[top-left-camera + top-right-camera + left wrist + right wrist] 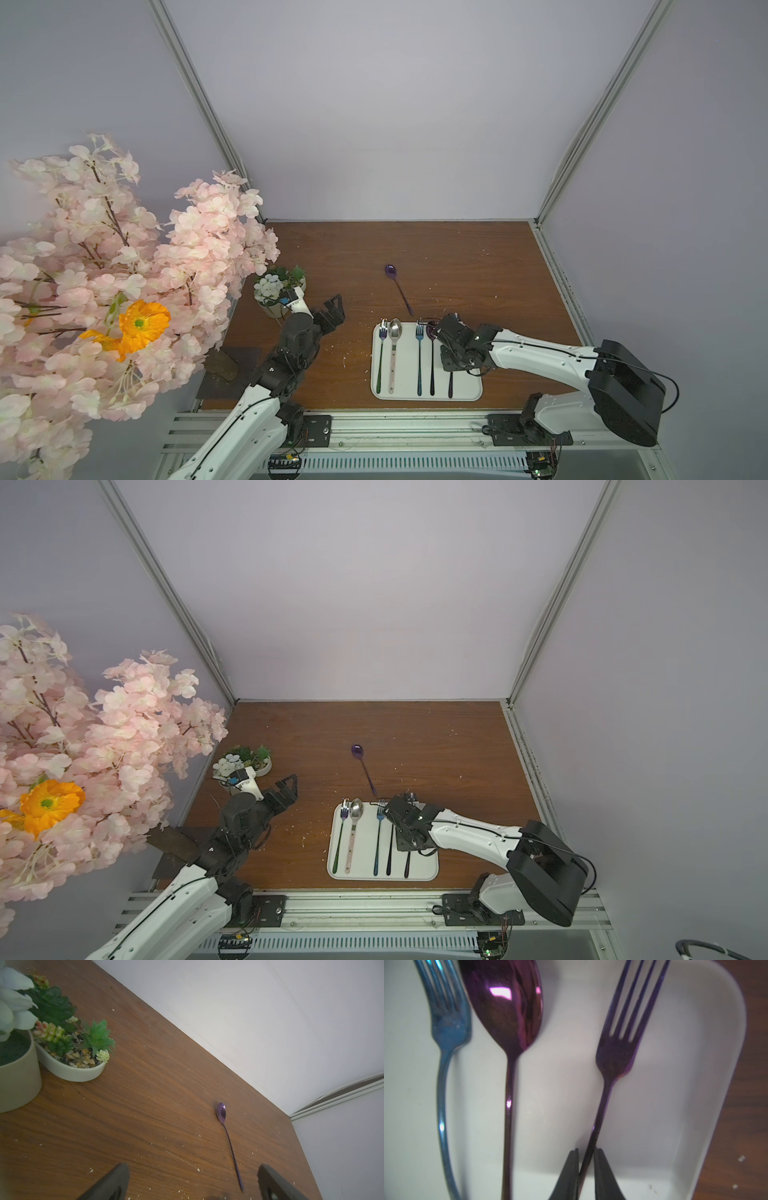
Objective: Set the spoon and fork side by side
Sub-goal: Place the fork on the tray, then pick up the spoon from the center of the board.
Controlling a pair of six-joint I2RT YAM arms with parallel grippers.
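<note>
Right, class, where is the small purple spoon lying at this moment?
In both top views the small purple spoon lies on the wooden table, just beyond the far edge of the white tray.

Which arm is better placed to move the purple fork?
Right: its fingers straddle the handle of the purple fork on the tray; the left arm's fingers hang open, off the tray.

open tabletop [478, 266] behind tray [405, 374]; pots [274, 291] crowd left edge
</note>
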